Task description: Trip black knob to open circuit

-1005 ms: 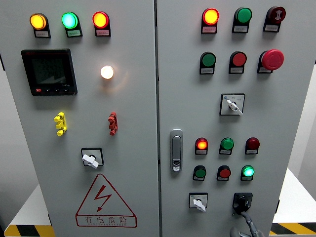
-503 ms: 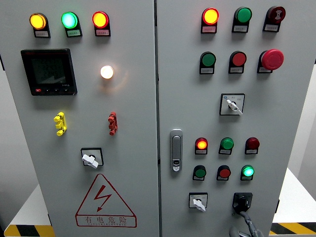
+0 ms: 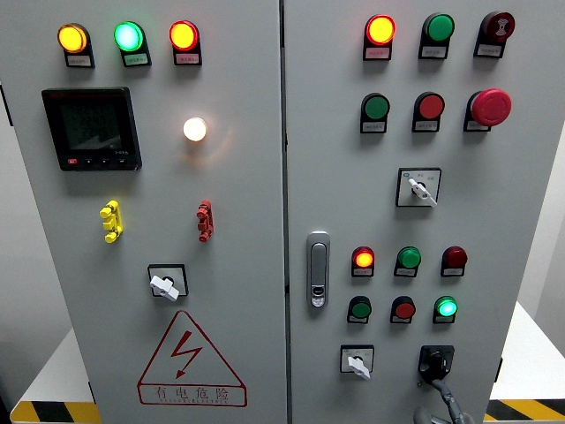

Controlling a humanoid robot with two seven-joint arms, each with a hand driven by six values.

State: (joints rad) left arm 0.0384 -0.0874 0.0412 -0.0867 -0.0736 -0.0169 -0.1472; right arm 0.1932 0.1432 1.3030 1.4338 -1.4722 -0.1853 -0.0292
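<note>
One hand [image 3: 439, 408] in view, arm entering bottom right — grey fingers just under the black knob [image 3: 435, 361], touching or not I can't tell (grip unclear). Knob sits right of the white selector switch [image 3: 357, 361]. Next: grasp, rotate. Grey cabinet door [image 3: 494, 212], lamps lit.

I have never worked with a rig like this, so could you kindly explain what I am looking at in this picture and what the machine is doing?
This is a single view from a camera on a humanoid robot's head, facing a grey electrical cabinet with two doors. The doors carry indicator lamps, push buttons, a black display, a red mushroom stop button and several rotary switches. At the bottom right sits the black knob the robot must turn. The grey shape just below it is the robot's right hand, reaching up from the bottom edge; whether it grips the knob I cannot tell. The left hand is out of view.
</note>
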